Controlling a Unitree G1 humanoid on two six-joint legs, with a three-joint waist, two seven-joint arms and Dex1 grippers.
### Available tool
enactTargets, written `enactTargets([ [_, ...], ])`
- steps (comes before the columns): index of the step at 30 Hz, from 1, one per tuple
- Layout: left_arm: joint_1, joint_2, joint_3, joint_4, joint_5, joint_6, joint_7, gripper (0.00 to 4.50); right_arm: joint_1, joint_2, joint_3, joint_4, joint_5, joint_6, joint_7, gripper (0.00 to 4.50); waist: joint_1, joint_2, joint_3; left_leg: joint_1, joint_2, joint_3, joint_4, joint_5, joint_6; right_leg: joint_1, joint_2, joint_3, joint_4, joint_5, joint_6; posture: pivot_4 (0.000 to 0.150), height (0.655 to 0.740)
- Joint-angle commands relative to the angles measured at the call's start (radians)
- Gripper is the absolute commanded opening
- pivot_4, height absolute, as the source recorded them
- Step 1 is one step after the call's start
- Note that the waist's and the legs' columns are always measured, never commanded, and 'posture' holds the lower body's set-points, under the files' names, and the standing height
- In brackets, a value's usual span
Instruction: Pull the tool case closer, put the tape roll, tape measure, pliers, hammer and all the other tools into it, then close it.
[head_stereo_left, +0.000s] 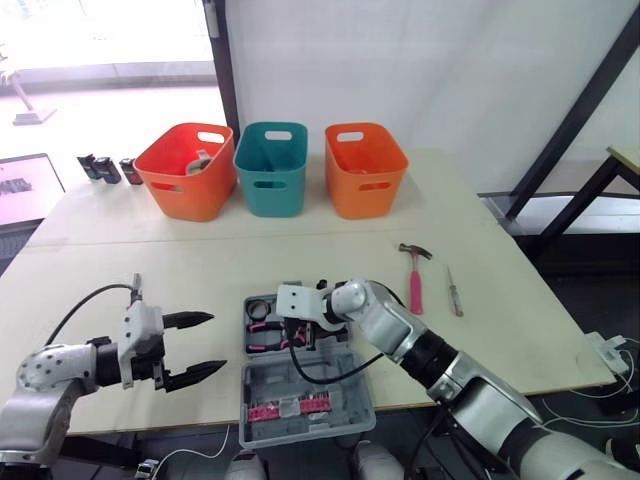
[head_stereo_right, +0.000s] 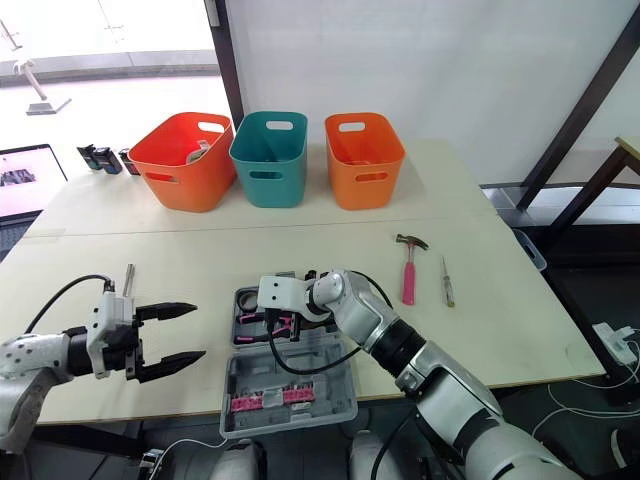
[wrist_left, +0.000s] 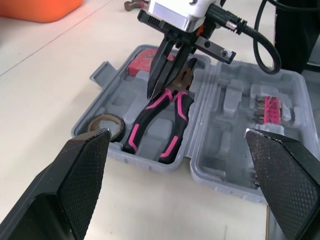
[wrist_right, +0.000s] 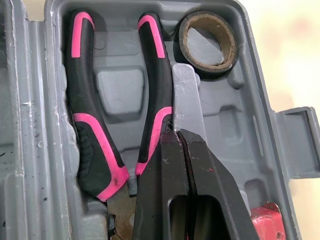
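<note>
In the tool case (head_stereo_left: 300, 380), tape roll (wrist_left: 106, 126) and pliers (wrist_left: 160, 117) are seated, hammer (head_stereo_left: 413, 275) and screwdriver (head_stereo_left: 453, 293) wait on the table (head_stereo_left: 200, 260); right gripper's (wrist_left: 159, 86) pinched together, left gripper's (head_stereo_left: 197, 347) spread wide.

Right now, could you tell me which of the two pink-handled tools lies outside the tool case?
The hammer, on the bare table right of the tool case; the pliers already sit in their moulded slot inside it.

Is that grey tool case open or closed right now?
Open. The tool case has its two halves spread flat, and the pliers and tape roll lie uncovered in one half.
</note>
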Motion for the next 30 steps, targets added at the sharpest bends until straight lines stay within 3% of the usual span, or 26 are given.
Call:
enactTargets([
  [1, -0.009, 0.006, 0.02, 0.004, -0.002, -0.029, -0.008, 4.5, 0.051, -0.025, 0.0, 0.064, -0.025, 0.013, -0.005, 0.02, 0.0, 0.0, 0.0, 0.0, 0.0, 0.0, 0.0, 0.0, 0.0, 0.0, 0.0, 0.0, 0.0, 0.0, 0.0, 0.15, 0.74],
  [8, 0.001, 0.003, 0.005, 0.023, 0.019, -0.039, 0.006, 4.5, 0.053, -0.024, -0.267, -0.242, 0.173, 0.048, 0.008, 0.02, -0.001, 0.0, 0.006, -0.008, 0.0, 0.0, 0.0, 0.0, 0.0, -0.004, 0.0, 0.0, 0.001, 0.0, 0.0, 0.15, 0.74],
  [13, 0.012, -0.012, -0.011, 0.05, 0.06, -0.016, 0.054, 4.5, 0.122, -0.17, -0.473, -0.587, 0.419, 0.332, 0.137, 0.02, 0.002, 0.002, 0.007, -0.021, 0.0, -0.001, -0.002, 0.001, 0.001, -0.018, 0.002, 0.0, 0.005, 0.001, 0.005, 0.15, 0.74],
  [16, 0.02, -0.015, -0.018, 0.049, 0.047, 0.033, 0.066, 3.61, 0.215, -0.327, -0.52, -0.685, 0.503, 0.419, 0.21, 0.0, 0.015, 0.001, 0.007, -0.022, 0.0, -0.001, -0.002, 0.0, 0.001, -0.017, 0.002, 0.0, 0.002, -0.002, 0.004, 0.15, 0.74],
  [20, 0.037, -0.008, -0.061, 0.06, 0.093, 0.031, 0.06, 1.5, 0.348, -0.548, -0.483, -0.663, 0.452, 0.383, 0.239, 0.0, 0.023, 0.001, 0.009, -0.022, 0.0, 0.0, -0.002, 0.0, 0.002, -0.018, 0.001, 0.0, 0.001, -0.003, 0.002, 0.15, 0.74],
  [22, 0.03, -0.01, -0.09, 0.074, 0.127, 0.027, 0.072, 0.4, 0.372, -0.595, -0.443, -0.642, 0.419, 0.349, 0.227, 0.0, 0.019, 0.001, 0.009, -0.022, 0.0, 0.001, -0.001, 0.0, 0.002, -0.019, 0.0, 0.0, 0.0, -0.002, 0.001, 0.15, 0.74],
  [23, 0.024, -0.011, -0.106, 0.084, 0.146, 0.018, 0.074, 0.1, 0.373, -0.603, -0.416, -0.633, 0.4, 0.342, 0.216, 0.0, 0.015, 0.001, 0.01, -0.021, 0.0, 0.001, 0.0, 0.0, 0.002, -0.019, 0.0, 0.0, 0.001, -0.001, 0.0, 0.15, 0.74],
  [30, -0.015, -0.032, -0.215, 0.125, 0.252, 0.028, 0.127, 0.1, 0.314, -0.543, -0.248, -0.589, 0.282, 0.324, 0.141, 0.0, -0.003, 0.001, 0.01, -0.021, 0.0, 0.001, 0.002, 0.0, 0.001, -0.019, 0.001, 0.001, 0.001, 0.002, -0.003, 0.15, 0.74],
])
